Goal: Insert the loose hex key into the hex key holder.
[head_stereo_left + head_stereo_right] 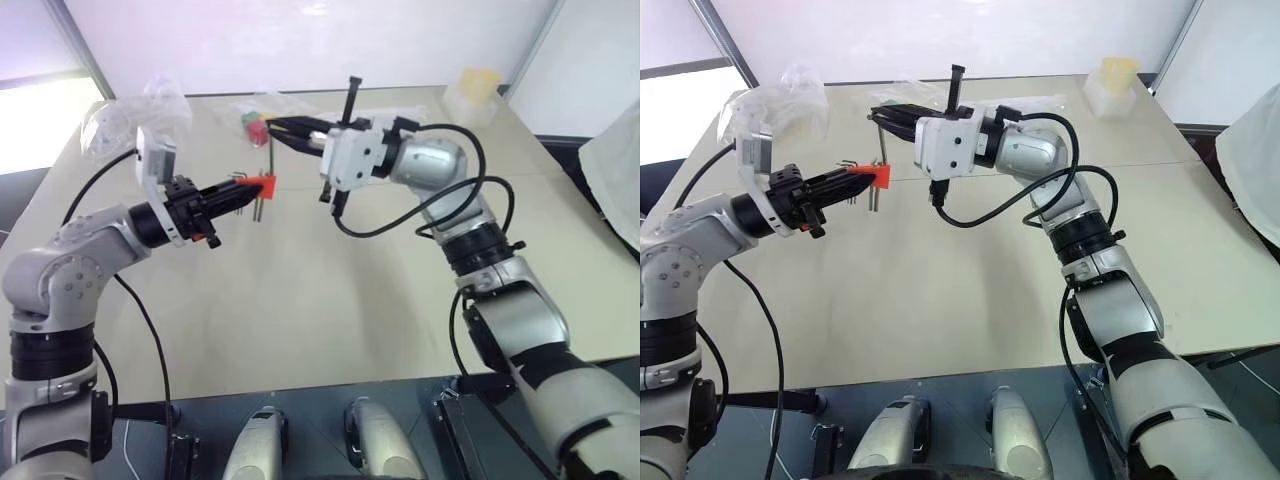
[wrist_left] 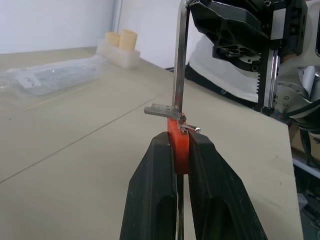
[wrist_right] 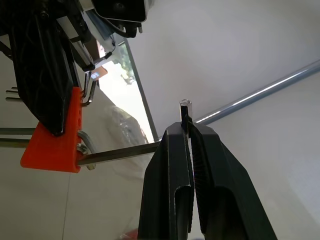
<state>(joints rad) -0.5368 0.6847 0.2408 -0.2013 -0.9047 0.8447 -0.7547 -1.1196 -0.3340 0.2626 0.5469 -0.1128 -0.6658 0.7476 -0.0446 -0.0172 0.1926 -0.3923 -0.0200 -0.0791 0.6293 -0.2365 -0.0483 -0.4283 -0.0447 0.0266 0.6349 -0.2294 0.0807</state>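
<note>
Steel key (image 3: 122, 151), thin and L-shaped, was clamped near its bend between the black fingers of the right gripper (image 3: 187, 131), short end poking up past the fingertips, long leg reaching across to the holder (image 3: 55, 142) and meeting the orange-red block at its edge, beside a small metal loop. Could not tell how far the tip sat inside. Was held in the air above the table (image 1: 320, 300), as was the holder, pinched flat between the closed fingers of the left gripper (image 2: 179, 150), with several short grey keys sticking out of the block. Seen from the left wrist, stood upright out of the block's top, rising to the right gripper's black body. From the head, was carried by the right gripper (image 1: 883, 118) coming in from the right and pointing left, opposite the left gripper (image 1: 855, 182) reaching forward and rightward, the holder (image 1: 876, 175) just below. Farther back on the beige table lay crumpled clear plastic (image 1: 150, 110), a cluster of red and green cubes (image 1: 256, 127), a flat clear bag (image 2: 55, 77), and a translucent tub with yellowish blocks (image 1: 1112, 85) near the far right corner.
</note>
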